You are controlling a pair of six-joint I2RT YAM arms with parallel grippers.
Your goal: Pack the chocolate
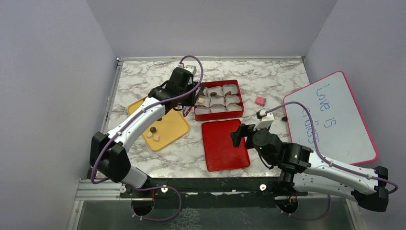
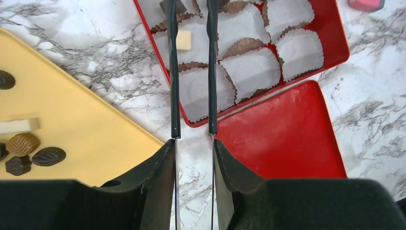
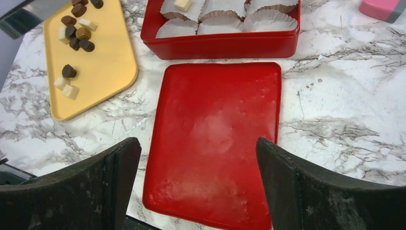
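Left claw (image 2: pixel 190 19) over box (image 2: pixel 337 45), part open and empty, right claw (image 3: pixel 196 143) spread near box, whiteboard (image 1: pixel 335 120) seen only overhead.

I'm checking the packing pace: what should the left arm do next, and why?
Probably lift the left gripper and move to the yellow tray: a cream cube already lies in the red box, most cups look empty, and chocolates wait on the tray.
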